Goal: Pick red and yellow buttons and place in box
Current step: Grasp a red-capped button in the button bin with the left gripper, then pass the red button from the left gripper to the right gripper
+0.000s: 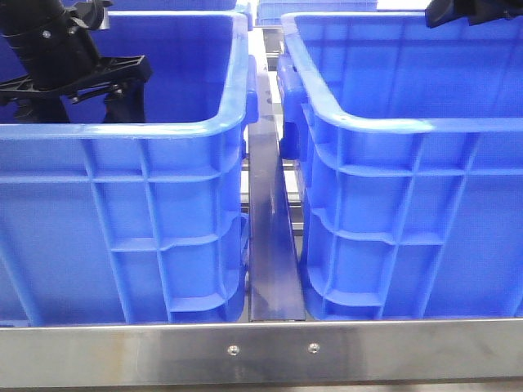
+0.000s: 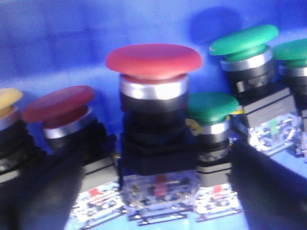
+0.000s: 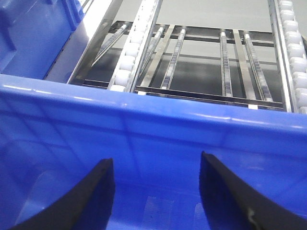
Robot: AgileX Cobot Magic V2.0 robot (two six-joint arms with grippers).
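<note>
Squarely between claw fingers (left): red button

— Anything I can read from here? Any label, brand or number?

— Nothing legible. Through my left wrist camera the red button sits on a clear contact block with small red marks, but they are too blurred to tell whether they are print.

— And the green ones?

— The green button has a clear base with a small green mark; that is just as blurred.

— The crates?

— From the front, the left blue crate and the right blue crate show only plain ribbed walls, no writing. The steel rail below carries two screws and no markings.
</note>
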